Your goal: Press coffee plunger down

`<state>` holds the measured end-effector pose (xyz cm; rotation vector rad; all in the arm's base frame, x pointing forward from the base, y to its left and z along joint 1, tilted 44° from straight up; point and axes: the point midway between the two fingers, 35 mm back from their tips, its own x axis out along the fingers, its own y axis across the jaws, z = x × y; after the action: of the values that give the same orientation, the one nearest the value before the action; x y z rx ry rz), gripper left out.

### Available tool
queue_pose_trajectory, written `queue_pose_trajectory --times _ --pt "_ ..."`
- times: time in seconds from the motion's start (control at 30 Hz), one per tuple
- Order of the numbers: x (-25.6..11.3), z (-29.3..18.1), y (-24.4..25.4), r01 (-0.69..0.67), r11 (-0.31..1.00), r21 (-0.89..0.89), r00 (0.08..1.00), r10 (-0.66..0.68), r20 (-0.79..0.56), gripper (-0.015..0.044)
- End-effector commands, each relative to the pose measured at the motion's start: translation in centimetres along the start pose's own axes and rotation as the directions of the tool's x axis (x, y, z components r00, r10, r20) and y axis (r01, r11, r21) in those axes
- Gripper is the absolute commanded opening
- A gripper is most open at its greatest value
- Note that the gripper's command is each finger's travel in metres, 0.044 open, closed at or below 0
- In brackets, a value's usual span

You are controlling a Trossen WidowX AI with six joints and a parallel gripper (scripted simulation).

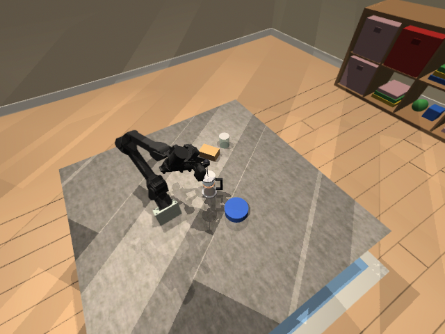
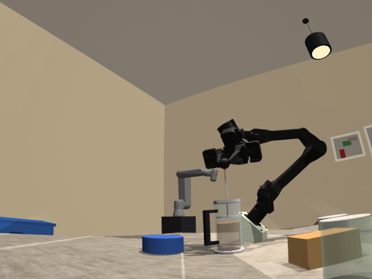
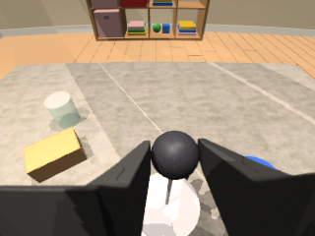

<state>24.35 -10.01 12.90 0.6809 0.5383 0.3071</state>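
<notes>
The coffee press (image 1: 208,191) (image 2: 228,235) stands upright, with a clear body, brown coffee and a black handle (image 2: 206,228); its white lid also shows in the wrist view (image 3: 184,208). The thin plunger rod (image 2: 225,184) rises well above the lid, and the filter disc sits high in the glass, above the coffee. The black ball knob (image 1: 206,163) (image 2: 224,164) (image 3: 174,156) tops the rod. My gripper (image 3: 173,146) is shut on the knob, with one finger at each side of it. The press's base is hidden in the wrist view.
A blue disc (image 1: 236,208) (image 2: 162,244) (image 3: 260,162) lies near the handle side. An orange block (image 1: 209,152) (image 2: 304,250) (image 3: 55,153) and a pale cylinder (image 1: 224,140) (image 2: 345,249) (image 3: 61,108) stand on the other side. A grey robot arm (image 2: 184,192) shows in the background.
</notes>
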Motion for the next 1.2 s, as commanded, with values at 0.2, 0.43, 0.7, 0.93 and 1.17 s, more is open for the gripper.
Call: queue_pose_trajectory --times 0.2,0.43,0.7,0.93,1.17 --pt "1.5 -2.9 -0.1 0.007 1.000 0.024 0.999 -0.006 -0.041 0.0125" --pt "2.1 -3.9 -0.1 0.007 1.000 0.024 0.999 -0.007 -0.040 0.0125" --pt "2.9 -4.9 -0.1 0.007 1.000 0.024 0.999 -0.006 -0.038 0.0125" --pt "3.6 -5.8 -0.1 0.005 1.000 0.025 0.999 -0.004 -0.035 0.0125" --pt "4.4 -6.1 -0.1 0.003 1.000 0.026 1.000 -0.002 -0.031 0.0125"
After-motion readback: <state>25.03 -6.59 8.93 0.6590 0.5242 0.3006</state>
